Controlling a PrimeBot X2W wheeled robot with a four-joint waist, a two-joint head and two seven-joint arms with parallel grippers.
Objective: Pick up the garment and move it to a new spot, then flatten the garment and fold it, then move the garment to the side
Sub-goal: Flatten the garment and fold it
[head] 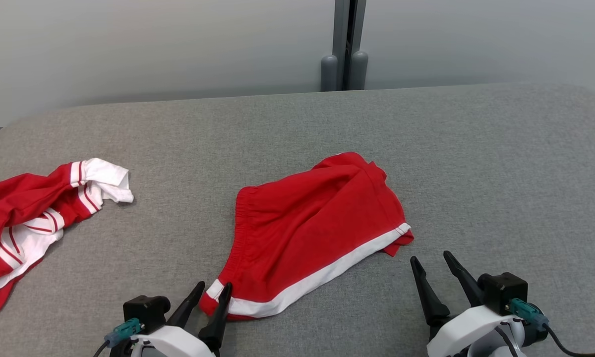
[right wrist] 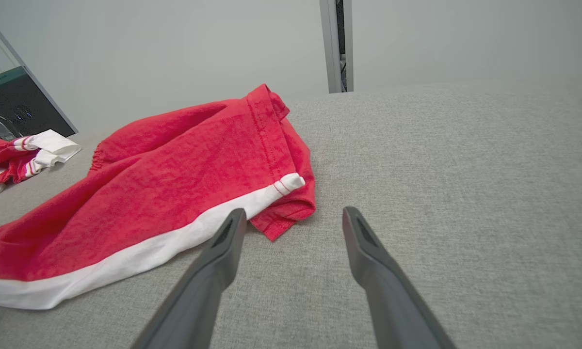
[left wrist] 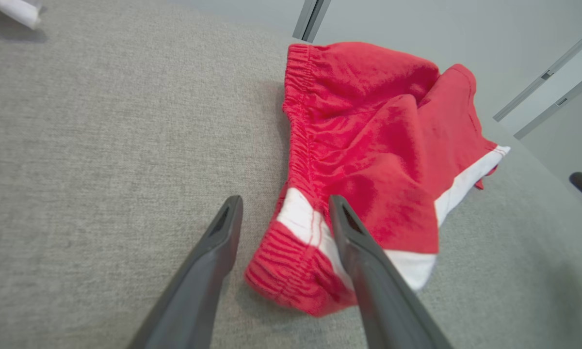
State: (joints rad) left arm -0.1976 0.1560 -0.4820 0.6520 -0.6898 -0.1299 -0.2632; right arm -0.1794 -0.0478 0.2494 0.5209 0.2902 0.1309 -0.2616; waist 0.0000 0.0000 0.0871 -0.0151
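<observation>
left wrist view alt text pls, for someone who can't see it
Crumpled red shorts with a white side stripe lie on a grey fabric surface. The open left gripper has the shorts' near corner between its two dark fingers.

Grey fabric surface (head: 476, 173) bears red shorts (head: 307, 233) and a red-white garment (head: 25, 218).

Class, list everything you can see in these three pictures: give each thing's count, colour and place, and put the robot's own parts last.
shorts: one, red with white trim, crumpled mid-table
striped garment: one, red and white, bunched at the table's left edge
table: one, grey fabric, under both garments
post: one, grey, behind the table's far edge
wall: one, pale grey, behind the table
left claw: one, dark fingers, open, astride the shorts' near left corner
right claw: one, dark fingers, open, over bare table beside the shorts' right corner
</observation>
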